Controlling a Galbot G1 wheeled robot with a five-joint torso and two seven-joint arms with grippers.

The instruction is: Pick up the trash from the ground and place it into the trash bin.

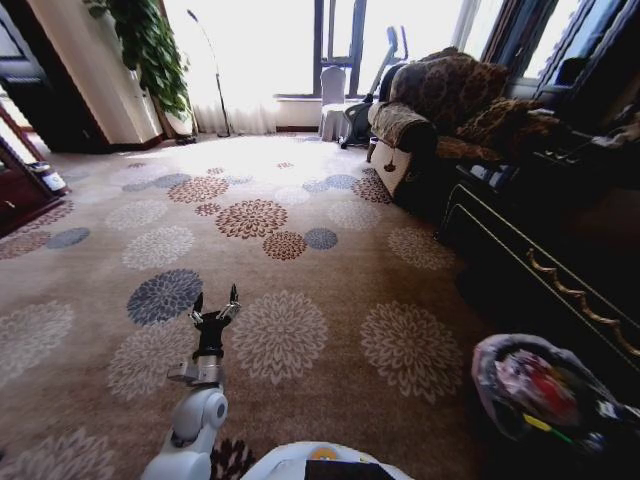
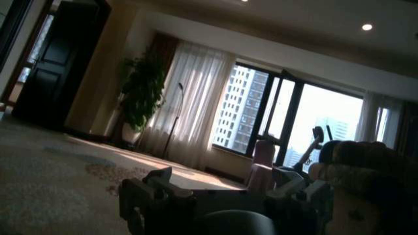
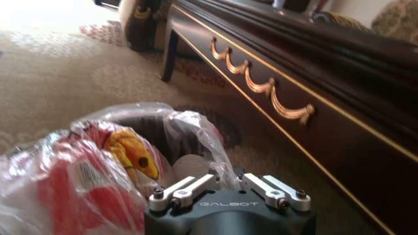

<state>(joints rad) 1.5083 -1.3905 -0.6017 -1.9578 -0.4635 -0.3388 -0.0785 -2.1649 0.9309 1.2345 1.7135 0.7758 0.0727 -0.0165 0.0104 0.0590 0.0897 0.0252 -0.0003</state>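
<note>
The trash bin [image 1: 497, 362] is held by my right gripper at my near right, its translucent liner [image 3: 191, 123] ruffled around the rim. Trash lies inside it: a red packet [image 3: 68, 188] and a yellow piece [image 3: 132, 152], seen as a colourful heap [image 1: 540, 388] in the head view. My right gripper [image 3: 228, 179] is closed on the bin's rim and liner. My left gripper [image 1: 215, 302] reaches forward low over the carpet, open and empty, with its fingers [image 2: 158, 177] spread wide.
A long dark cabinet [image 1: 540, 250] with gold trim [image 3: 261, 88] runs right beside the bin. A patterned sofa [image 1: 440, 100] stands further back on the right. A potted plant [image 1: 150, 50] stands far left. Flowered carpet [image 1: 300, 250] stretches ahead.
</note>
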